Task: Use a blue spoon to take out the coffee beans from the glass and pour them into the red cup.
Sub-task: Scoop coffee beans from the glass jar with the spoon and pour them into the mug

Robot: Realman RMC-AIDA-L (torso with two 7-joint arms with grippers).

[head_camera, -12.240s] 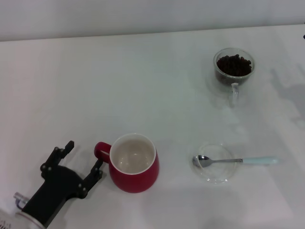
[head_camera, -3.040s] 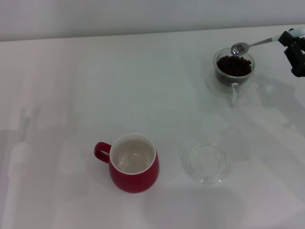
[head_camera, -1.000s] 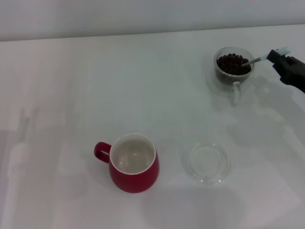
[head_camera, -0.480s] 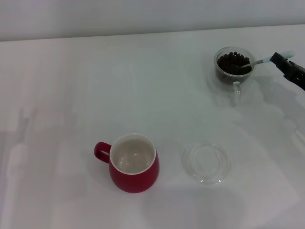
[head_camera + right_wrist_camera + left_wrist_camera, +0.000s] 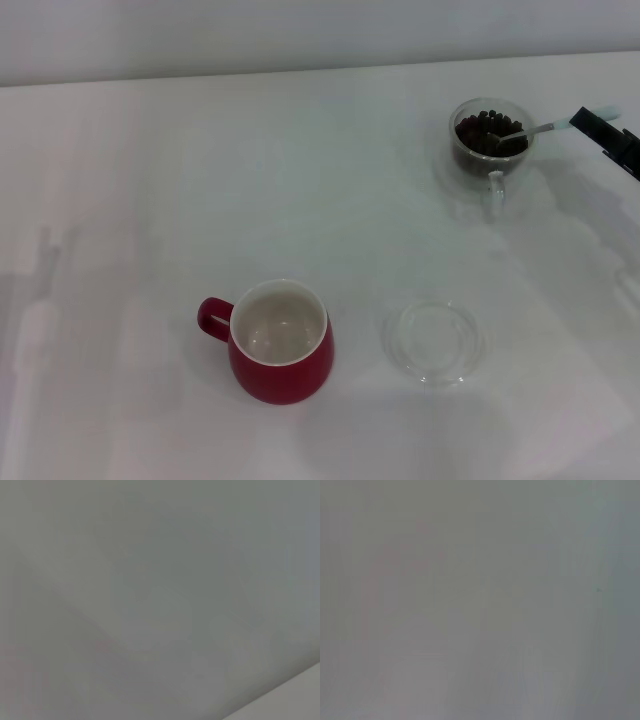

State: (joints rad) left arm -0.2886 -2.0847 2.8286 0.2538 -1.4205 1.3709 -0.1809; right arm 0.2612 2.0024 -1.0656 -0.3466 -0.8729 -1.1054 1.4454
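head: right gripper (image 5: 612,134) at far right edge, jaws clamped on blue spoon (image 5: 548,127), bowl in coffee beans (image 5: 484,131) inside glass (image 5: 489,145); red cup (image 5: 283,342) near bench (image 5: 150,200) front, beside saucer (image 5: 433,342) | left wrist: blank grey | right wrist: blank grey

A white table (image 5: 150,200) filled the head view, and a pale wall (image 5: 300,35) ran along its far edge at twelve o'clock. A flat clear glass saucer (image 5: 434,342) lay on the table at about five o'clock from centre — alone, nothing resting in it.
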